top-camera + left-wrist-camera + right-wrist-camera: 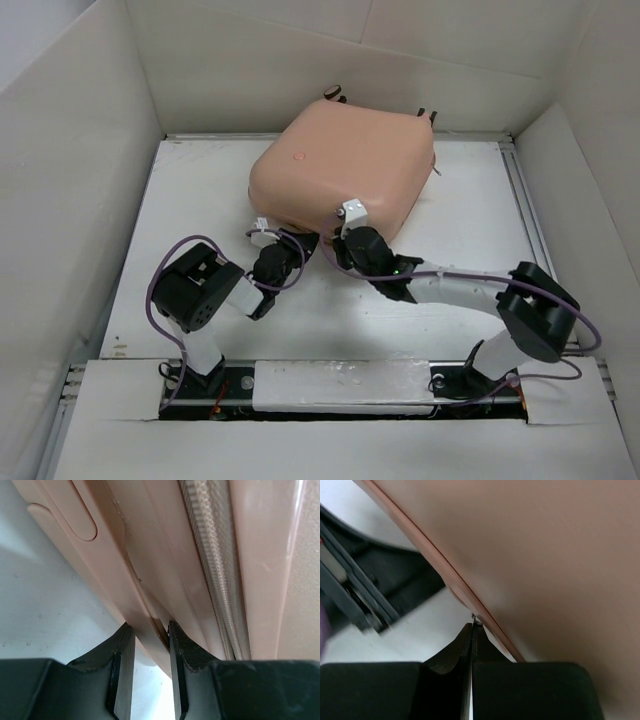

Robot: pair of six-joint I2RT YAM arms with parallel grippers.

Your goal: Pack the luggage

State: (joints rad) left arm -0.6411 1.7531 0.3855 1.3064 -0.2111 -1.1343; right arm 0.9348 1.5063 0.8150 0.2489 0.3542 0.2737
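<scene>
White tabletop (200, 200); left pincer (150, 628) tight on luggage (340, 165) handle, right pincer (472, 628) pressed together; zipper (210, 555) solely wrist-visible.

The peach-pink hard-shell suitcase (340, 165) with rounded corners lies flat and closed ahead of me, on the far middle of the white table (470, 220), turned a little askew. I see a small round button (298, 157) on its upper shell. Dark caster wheels (333, 95) peek past its far edge, and a zip (210, 555) runs along its side seam.

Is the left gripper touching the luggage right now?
Touching. In the left wrist view the left gripper pinches the handle of the luggage, one fingertip pressed on each side.
</scene>
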